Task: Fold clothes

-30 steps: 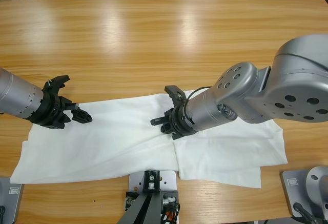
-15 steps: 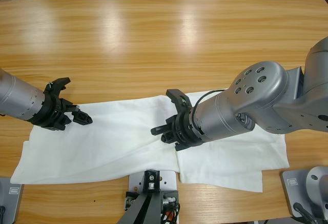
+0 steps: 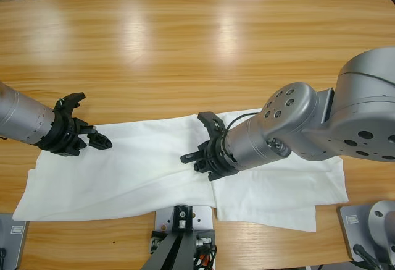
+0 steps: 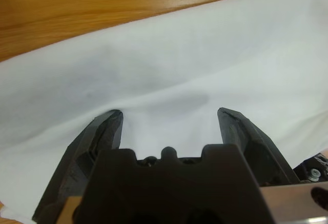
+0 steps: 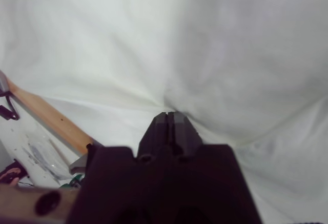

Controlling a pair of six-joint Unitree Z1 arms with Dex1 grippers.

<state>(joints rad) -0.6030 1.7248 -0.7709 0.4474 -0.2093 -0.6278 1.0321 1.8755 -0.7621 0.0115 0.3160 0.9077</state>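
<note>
High view looks down on the table [image 3: 185, 47]; both wrist views sit close over its T-shirt [image 3: 142, 165].

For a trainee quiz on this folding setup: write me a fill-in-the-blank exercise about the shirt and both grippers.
1. The plain white cotton T-shirt lies on a long ____ table.
2. The left gripper has its jaws ____ over the cloth.
3. The right gripper has its jaws ____, with cloth bunched at their tips.

Missing words: wooden; open; shut
</note>
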